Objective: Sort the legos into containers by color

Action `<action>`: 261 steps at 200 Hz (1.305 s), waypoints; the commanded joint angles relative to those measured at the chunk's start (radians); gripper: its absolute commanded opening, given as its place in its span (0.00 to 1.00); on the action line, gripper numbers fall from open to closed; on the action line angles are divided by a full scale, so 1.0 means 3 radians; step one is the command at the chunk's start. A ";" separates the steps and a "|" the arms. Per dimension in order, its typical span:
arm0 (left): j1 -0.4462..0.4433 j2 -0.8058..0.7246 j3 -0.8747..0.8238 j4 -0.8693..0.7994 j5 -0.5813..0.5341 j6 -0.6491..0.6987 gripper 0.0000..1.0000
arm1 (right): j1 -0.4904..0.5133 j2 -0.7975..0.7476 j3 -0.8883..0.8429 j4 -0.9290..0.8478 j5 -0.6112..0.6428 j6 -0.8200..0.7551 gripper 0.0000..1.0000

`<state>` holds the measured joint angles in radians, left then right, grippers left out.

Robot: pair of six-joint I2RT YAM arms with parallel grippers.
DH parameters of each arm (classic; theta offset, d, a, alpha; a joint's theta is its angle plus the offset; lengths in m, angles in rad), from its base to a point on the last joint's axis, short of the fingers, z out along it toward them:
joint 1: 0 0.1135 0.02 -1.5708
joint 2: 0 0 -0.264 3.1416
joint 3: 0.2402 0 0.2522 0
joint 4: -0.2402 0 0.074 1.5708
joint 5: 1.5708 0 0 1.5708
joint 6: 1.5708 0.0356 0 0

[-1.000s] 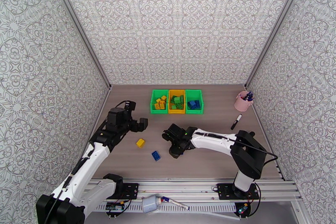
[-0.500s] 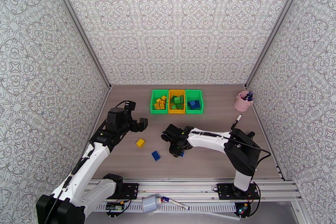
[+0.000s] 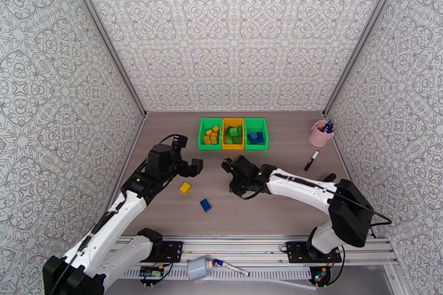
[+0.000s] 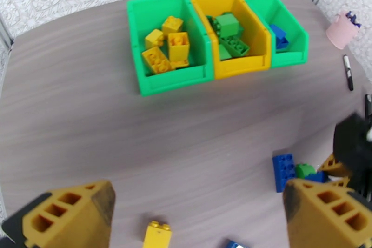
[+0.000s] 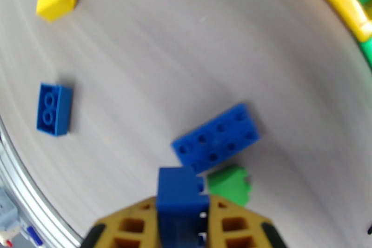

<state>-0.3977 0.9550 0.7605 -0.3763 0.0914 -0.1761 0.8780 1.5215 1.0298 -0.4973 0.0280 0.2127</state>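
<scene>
Pinching a small blue brick (image 5: 179,188) by its flat sides, the right tool (image 5: 183,218) is closed on it over the middle of the surface (image 3: 288,141). Probably light, stiff, slick plastic. Left tool (image 4: 197,207) gapes wide, empty. Right wrist view shows the grip; top view shows the containers (image 3: 233,148) farther back.

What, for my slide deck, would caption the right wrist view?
Right claw holds a small blue brick near a long blue brick and green brick.
</scene>
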 commanded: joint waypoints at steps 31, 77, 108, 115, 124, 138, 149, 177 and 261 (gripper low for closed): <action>-0.0757 0.0072 -0.0285 0.0856 -0.0197 -0.0152 1.00 | -0.0515 -0.0544 -0.0275 0.0966 0.0469 0.0517 0.14; -0.1233 0.0404 -0.0224 0.1096 -0.0260 -0.0101 1.00 | -0.1021 -0.0307 -0.0015 0.1174 0.0627 0.0508 0.13; -0.1398 0.0546 -0.0091 0.0984 -0.0366 0.0018 1.00 | -0.1350 0.0141 0.0379 0.1287 0.0482 0.0367 0.12; -0.1419 0.0556 -0.0059 0.0931 -0.0392 0.0054 1.00 | -0.1410 0.0261 0.0476 0.1289 0.0486 0.0351 0.13; -0.1435 0.0553 -0.0030 0.0868 -0.0429 0.0094 1.00 | -0.1487 0.0405 0.0603 0.1299 0.0474 0.0306 0.13; -0.1447 0.0527 -0.0019 0.0804 -0.0472 0.0127 1.00 | -0.1591 0.0643 0.0814 0.1265 0.0431 0.0209 0.13; -0.1443 0.0494 -0.0037 0.0784 -0.0490 0.0130 1.00 | -0.1642 0.0834 0.1008 0.1194 0.0456 0.0112 0.13; -0.1440 0.0472 -0.0070 0.0817 -0.0506 0.0121 1.00 | -0.1709 0.1294 0.1433 0.1090 0.0589 -0.0015 0.12; -0.1440 0.0621 0.0032 0.0830 -0.0442 0.0173 1.00 | -0.1832 0.2194 0.2580 0.0520 0.0598 0.0025 0.17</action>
<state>-0.8249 1.1358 0.7372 -0.1165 -0.0429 -0.1471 0.3389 2.1559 1.7332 -0.2668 0.1986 0.2199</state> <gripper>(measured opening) 0.995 0.231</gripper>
